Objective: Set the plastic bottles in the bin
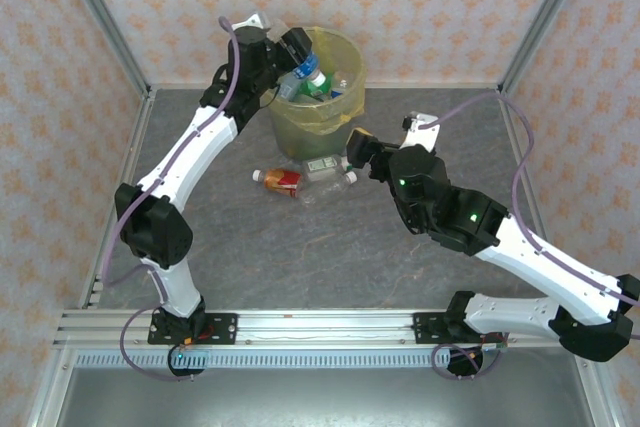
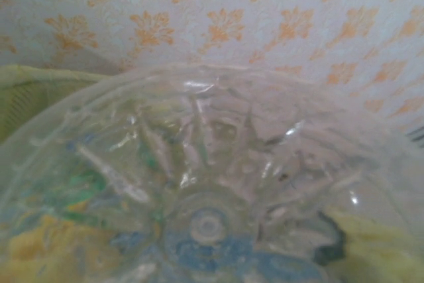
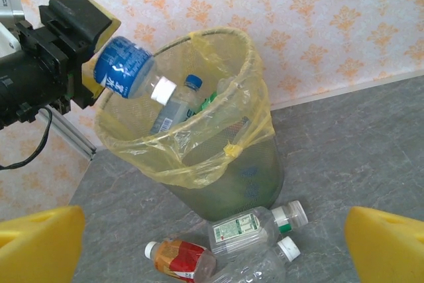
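The left pincer [image 3: 89, 54] hangs just over the left rim of the bin [image 3: 199, 34] with a blue-labelled bottle [image 3: 124, 71] at its mouth. The bottle's base sits between the jaws and its white cap tilts down into the bin. The left wrist view is so close to the clear, ribbed base that I cannot tell whether the jaws are pinching the bottle or have let it go.

Inside the yellow liner several bottles already lie heaped, among them a clear one with a blue cap [image 3: 175, 107] and something green beside it, so a good part of the job looks done.

The right pincer [image 1: 357, 154] is spread wide and holds nothing. Its yellow fingers [image 3: 40, 243] stand well apart, aimed at the foot of the bin.

There, on the grey worktop [image 3: 371, 144], three bottles lie on their sides close together:
- one with a red-orange label [image 3: 180, 260];
- one with a white label and a green band [image 3: 248, 226], just beside the bin's wall;
- a plain clear one [image 3: 255, 266] nearest the camera.

By my reckoning the blue-labelled bottle is as good as in, and these three are what is left.
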